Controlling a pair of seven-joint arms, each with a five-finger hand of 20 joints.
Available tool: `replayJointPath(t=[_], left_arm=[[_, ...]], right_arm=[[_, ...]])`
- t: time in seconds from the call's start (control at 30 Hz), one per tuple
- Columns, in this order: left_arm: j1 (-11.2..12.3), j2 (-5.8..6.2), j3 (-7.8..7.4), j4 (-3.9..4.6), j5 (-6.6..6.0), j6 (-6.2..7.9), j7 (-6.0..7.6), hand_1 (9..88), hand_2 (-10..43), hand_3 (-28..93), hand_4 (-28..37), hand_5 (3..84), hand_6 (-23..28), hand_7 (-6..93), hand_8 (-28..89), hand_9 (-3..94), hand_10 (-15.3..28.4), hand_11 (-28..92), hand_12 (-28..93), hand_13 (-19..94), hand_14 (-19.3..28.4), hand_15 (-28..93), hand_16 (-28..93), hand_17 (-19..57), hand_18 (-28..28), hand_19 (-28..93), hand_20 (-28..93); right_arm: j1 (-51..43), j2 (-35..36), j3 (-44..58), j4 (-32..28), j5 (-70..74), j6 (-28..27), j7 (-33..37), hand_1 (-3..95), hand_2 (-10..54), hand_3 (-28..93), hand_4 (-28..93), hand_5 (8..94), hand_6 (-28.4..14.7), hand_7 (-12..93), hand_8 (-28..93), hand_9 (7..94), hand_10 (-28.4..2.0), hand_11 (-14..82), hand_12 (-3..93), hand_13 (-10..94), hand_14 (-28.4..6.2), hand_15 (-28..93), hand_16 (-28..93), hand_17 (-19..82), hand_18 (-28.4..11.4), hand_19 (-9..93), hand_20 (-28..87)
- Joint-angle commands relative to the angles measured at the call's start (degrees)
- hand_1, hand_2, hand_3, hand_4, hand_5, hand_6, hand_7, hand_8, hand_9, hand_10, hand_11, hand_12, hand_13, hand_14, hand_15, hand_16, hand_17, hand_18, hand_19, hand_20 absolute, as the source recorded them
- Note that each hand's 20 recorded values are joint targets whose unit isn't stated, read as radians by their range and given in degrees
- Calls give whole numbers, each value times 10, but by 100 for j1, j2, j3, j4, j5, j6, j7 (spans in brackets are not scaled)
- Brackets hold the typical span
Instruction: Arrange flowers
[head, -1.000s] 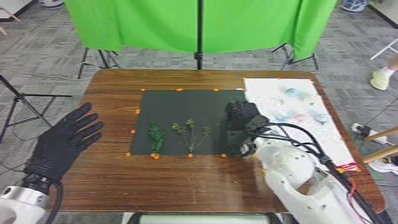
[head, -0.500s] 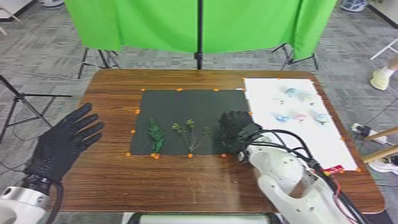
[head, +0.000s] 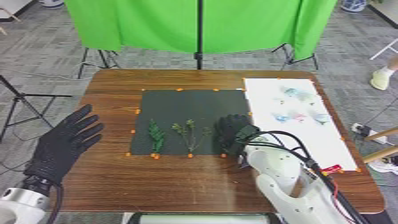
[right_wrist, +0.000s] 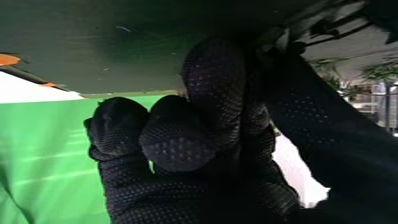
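Brown tabletop (head: 204, 192), bearing one dark mat (head: 191, 100): green sprigs (head: 156, 137) lie side by side, spaced, we judge, for a balanced arrangement; pale flowers (head: 299, 118) wait on the white sheet (head: 324, 147). We list one right hand (head: 234, 131), curled over the mat, stem within or not we cannot tell; one left hand (head: 60, 147), spread, kept aside, presumably for working room.

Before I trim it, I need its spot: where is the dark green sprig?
In the head view, the dark green sprig lies near the left edge of the dark mat, just left of the thin branching stems.
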Motion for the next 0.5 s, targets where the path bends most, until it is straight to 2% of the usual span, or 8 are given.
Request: replayJointPath(t=[0.03, 0.3, 0.33, 0.37, 0.4, 0.5], left_arm=[[116, -2, 10, 16, -17, 4, 25, 245, -28, 704, -273, 254, 16, 206, -117, 221, 100, 203, 157, 160, 132, 293, -7, -117, 187, 387, 70], [60, 1, 24, 38, -13, -26, -33, 245, -27, 704, -274, 254, 15, 207, -117, 220, 100, 202, 157, 159, 133, 293, -7, -117, 188, 387, 70], [57, 2, 24, 35, -16, -16, -38, 245, -27, 704, -274, 254, 15, 207, -117, 220, 99, 202, 157, 159, 133, 293, -7, -117, 188, 387, 70], [43, 7, 29, 40, -15, -4, -52, 245, -27, 704, -274, 254, 16, 207, -117, 220, 99, 202, 157, 159, 133, 293, -7, -118, 188, 387, 70], [35, 5, 27, 46, -14, -14, -54, 245, -27, 705, -274, 254, 16, 207, -117, 220, 99, 202, 157, 159, 132, 293, -7, -118, 188, 387, 70], [51, 4, 25, 37, -10, -16, -40, 245, -26, 704, -274, 254, 16, 206, -117, 221, 100, 203, 157, 160, 133, 293, -7, -118, 188, 387, 70]], right_arm=[[-97, -100, 130, -76, 164, 2, 104, 329, -94, 894, -223, 622, -72, 766, 23, 879, -70, 468, 318, 800, -46, 773, 350, 433, -209, 932, 496], [-10, -215, 71, -54, 336, 77, 586, 273, -81, 883, -239, 637, -57, 732, 9, 884, -73, 466, 313, 804, -48, 773, 345, 439, -214, 932, 502], [3, -221, 60, -60, 361, 91, 652, 267, -81, 880, -242, 640, -56, 737, -32, 885, -73, 465, 313, 805, -48, 774, 343, 440, -215, 932, 504], [4, -233, 61, -62, 367, 122, 702, 255, -81, 873, -246, 651, -53, 757, -168, 891, -73, 461, 311, 810, -48, 773, 341, 445, -215, 932, 510], [9, -245, 73, -67, 363, 123, 727, 245, -80, 863, -249, 659, -52, 767, -241, 895, -73, 458, 310, 816, -47, 771, 340, 451, -216, 932, 514], [2, -247, 137, -108, 417, 178, 789, 221, -76, 839, -262, 665, -52, 771, -269, 904, -75, 451, 310, 821, -47, 769, 341, 456, -217, 932, 519]])
